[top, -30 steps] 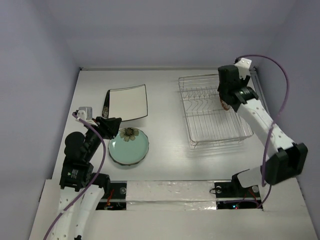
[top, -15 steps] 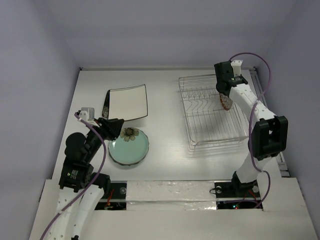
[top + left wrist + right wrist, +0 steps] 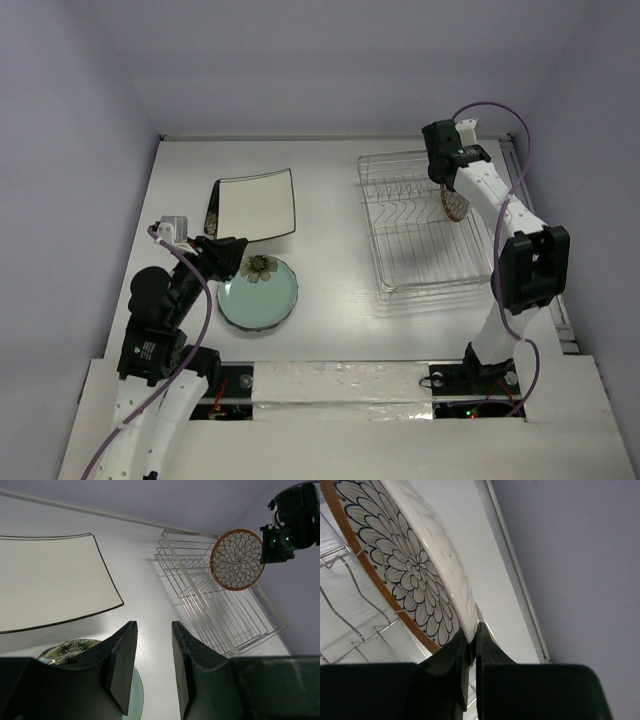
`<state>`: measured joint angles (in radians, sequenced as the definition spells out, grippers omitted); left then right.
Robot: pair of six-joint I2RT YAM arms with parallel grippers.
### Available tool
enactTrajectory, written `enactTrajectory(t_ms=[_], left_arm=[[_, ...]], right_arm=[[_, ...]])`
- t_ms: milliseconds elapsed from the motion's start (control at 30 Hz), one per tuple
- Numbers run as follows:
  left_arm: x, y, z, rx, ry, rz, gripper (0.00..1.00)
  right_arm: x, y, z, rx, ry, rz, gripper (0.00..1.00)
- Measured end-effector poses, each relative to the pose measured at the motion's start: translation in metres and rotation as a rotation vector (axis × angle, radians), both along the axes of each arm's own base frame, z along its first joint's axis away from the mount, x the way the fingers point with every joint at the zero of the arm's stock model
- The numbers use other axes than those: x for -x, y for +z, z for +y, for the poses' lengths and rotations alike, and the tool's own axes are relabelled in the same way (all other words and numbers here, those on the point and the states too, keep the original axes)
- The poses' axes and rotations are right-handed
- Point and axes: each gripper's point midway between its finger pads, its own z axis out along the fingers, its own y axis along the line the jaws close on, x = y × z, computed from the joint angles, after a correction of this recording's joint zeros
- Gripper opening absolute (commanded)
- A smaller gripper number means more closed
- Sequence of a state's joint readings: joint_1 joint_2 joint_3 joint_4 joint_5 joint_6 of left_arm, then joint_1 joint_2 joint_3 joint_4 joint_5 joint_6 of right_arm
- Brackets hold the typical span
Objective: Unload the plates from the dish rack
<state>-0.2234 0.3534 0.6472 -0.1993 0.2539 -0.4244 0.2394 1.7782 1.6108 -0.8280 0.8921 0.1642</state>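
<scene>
White tabletop [image 3: 340, 290], left to right: the left gripper [image 3: 226, 255] hangs over the far-left rim of the round teal plate [image 3: 258, 295], its fingers parted around nothing. Just beyond lies the white square plate [image 3: 255, 205], a small black plate [image 3: 212, 210] peeking from under its left edge. At right, the brown-rimmed petal plate [image 3: 237, 559] stands on edge at the far right of the dish rack [image 3: 425, 250], its rim pinched between the clenched fingers of the right gripper [image 3: 472, 630].
</scene>
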Motion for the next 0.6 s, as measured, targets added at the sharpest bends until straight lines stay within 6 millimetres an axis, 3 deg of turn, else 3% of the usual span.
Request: enactTrajectory(t_ms=[433, 600], left_arm=[[0.000, 0.000, 0.000, 0.000, 0.001, 0.001, 0.32], [-0.002, -0.003, 0.000, -0.002, 0.001, 0.014, 0.32]], right_arm=[[0.021, 0.071, 0.032, -0.013, 0.113, -0.049, 0.00], [0.041, 0.109, 0.029, -0.023, 0.143, -0.129, 0.00]])
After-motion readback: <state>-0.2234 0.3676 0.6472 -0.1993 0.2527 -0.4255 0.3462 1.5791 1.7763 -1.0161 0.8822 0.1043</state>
